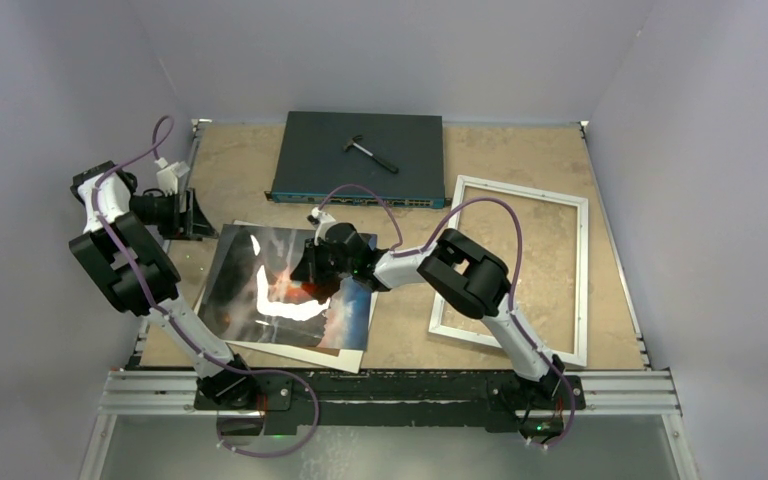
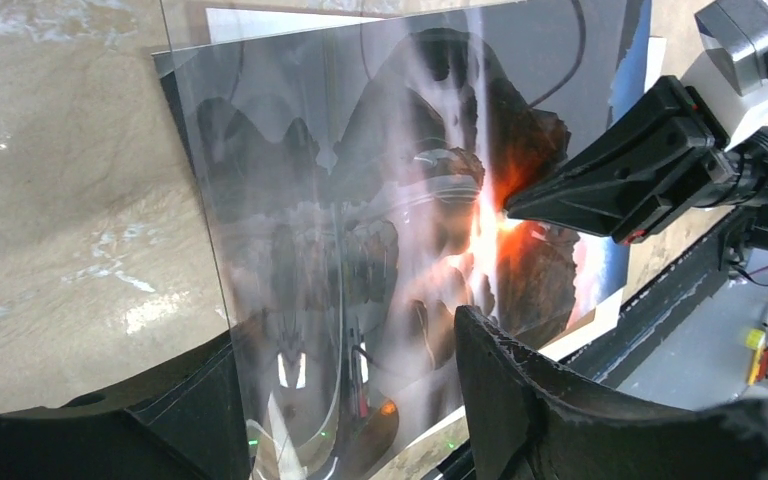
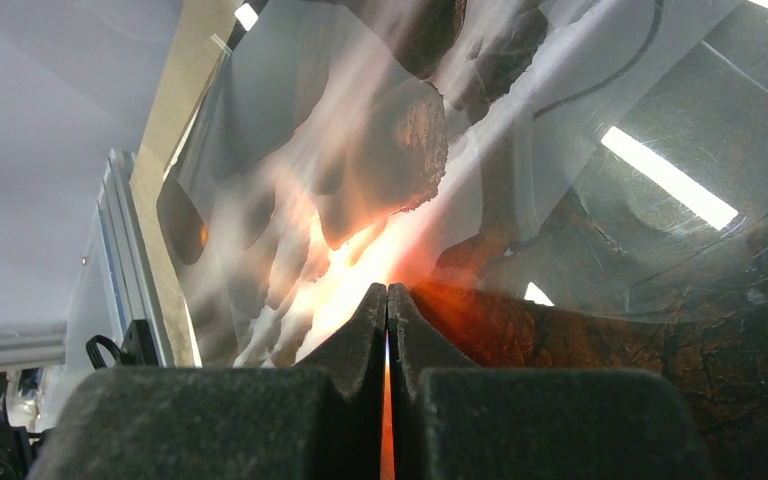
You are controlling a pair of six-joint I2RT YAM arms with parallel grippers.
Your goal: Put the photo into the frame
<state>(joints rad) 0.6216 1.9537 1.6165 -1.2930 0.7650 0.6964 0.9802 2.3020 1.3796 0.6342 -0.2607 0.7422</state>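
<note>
Photo (image 1: 250,292) is flat on the table (image 1: 520,150), left of centre and well apart from the frame (image 1: 579,290). It's not in the frame yet. It lies glossy side up, with the orange glow near the middle and ceiling lights glaring off it. A white sheet (image 1: 310,355) sits under it, showing as a strip past the near edge.

Right gripper (image 1: 310,274) is over the photo. From its own wrist cam we see the fingers pressed together with only a hairline slit between them and the edge of a clear film clamped. The left wrist cam shows its tip down at the glow, touching the print or just above it. We can't tell which.

Left gripper (image 1: 197,215) is at the photo's far-left corner, raised above the table. Its jaws stand partly apart. In its wrist view, one finger (image 2: 520,400) sits on each side and the photo's edge fills the gap ahead. We can't tell whether either finger touches the print, and we see no grip.

The frame lies flat right of centre, with bare tabletop showing through its opening. The right arm's elbow crosses over its left border.

At the far edge there's a dark network switch (image 1: 320,165) with a small hammer-like tool (image 1: 372,153) lying on top.
</note>
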